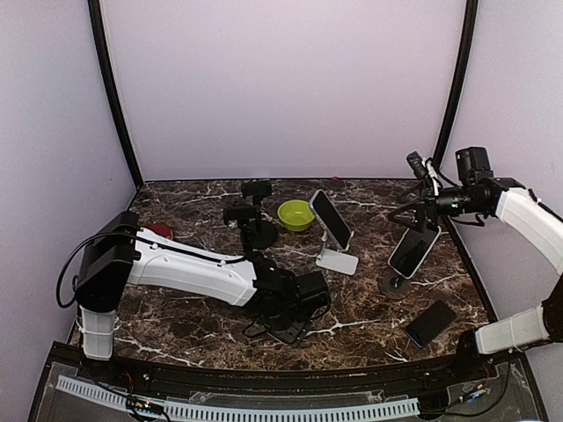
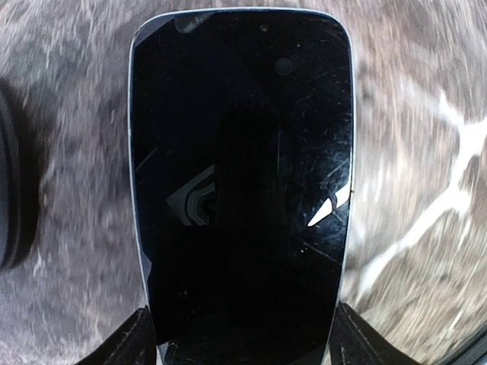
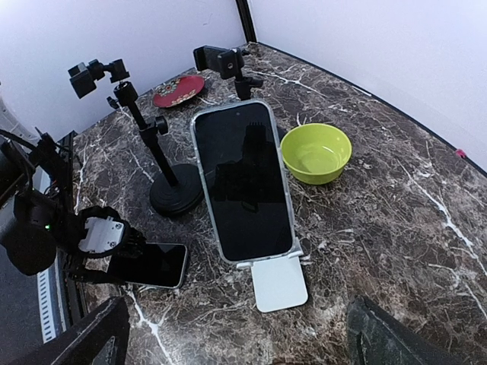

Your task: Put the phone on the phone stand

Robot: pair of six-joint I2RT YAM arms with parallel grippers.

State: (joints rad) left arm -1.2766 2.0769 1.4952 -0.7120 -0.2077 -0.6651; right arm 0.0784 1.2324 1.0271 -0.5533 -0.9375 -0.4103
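On the bench, front centre: we see the phone (image 2: 243,175) lying flat, screen up, on the dark marble bench (image 2: 426,114).
Long axis: it runs straight away from the left tool (image 2: 243,346); the top end, with the small lens dot, is the far end.
Left tool: low over the phone's near end and partly closed. Its two fingers (image 2: 129,342) sit against the phone's two long edges, gripping it while it rests on the bench.
Right tool (image 3: 237,323): raised over the right side of the bench, fingers spread wide, nothing between them.
Beside the phone: a black clamp stand (image 3: 175,198) has its round base near one long side of the phone, not touching it.
Further along: a second phone (image 3: 242,179) leans tilted on a white stand (image 3: 278,285), screen toward the right tool, with a green bowl (image 3: 316,152) just beside it.
Far corner: a red plate (image 3: 179,90) lies beyond the clamp stand.
Right side: we count two more handsets, a propped handset (image 1: 413,251) and a flat handset (image 1: 429,323).
In the way: the clamp stand's base and pole stand between the phone and the plate.
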